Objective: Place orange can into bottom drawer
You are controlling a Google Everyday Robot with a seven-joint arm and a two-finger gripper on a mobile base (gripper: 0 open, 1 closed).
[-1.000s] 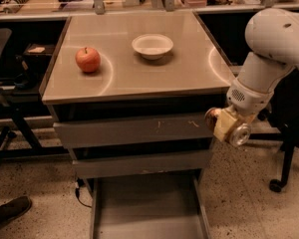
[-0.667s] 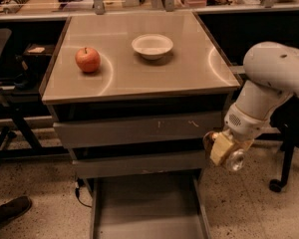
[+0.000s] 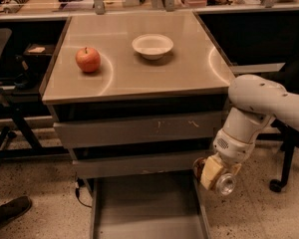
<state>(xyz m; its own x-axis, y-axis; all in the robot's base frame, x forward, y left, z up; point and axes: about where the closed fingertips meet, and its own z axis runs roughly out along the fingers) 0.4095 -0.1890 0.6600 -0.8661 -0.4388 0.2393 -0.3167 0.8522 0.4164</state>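
Starting nearest you, the bottom drawer [image 3: 148,214] stands pulled out, a shallow grey tray with a flat bare floor and low side walls. Just outside its right wall, near the back right corner, the gripper [image 3: 210,171] hangs at the end of the white arm [image 3: 261,106], with its fingers pinched around the orange can [image 3: 224,184]. The can lies tilted on its side, its round silver end turned towards you and down, and its amber-orange side is tucked up against the gripper. You cannot read any lettering on it. It sits above the speckled floor, beside the drawer rather than over it, at about the height of the drawer's rim.

Behind that, the two upper drawers [image 3: 139,129] are pushed in, their grey fronts scratched. On the cabinet top [image 3: 189,73], a red apple [image 3: 88,59] rests near the left edge and a white bowl [image 3: 152,46] sits towards the back edge, near its middle, well apart from the apple.
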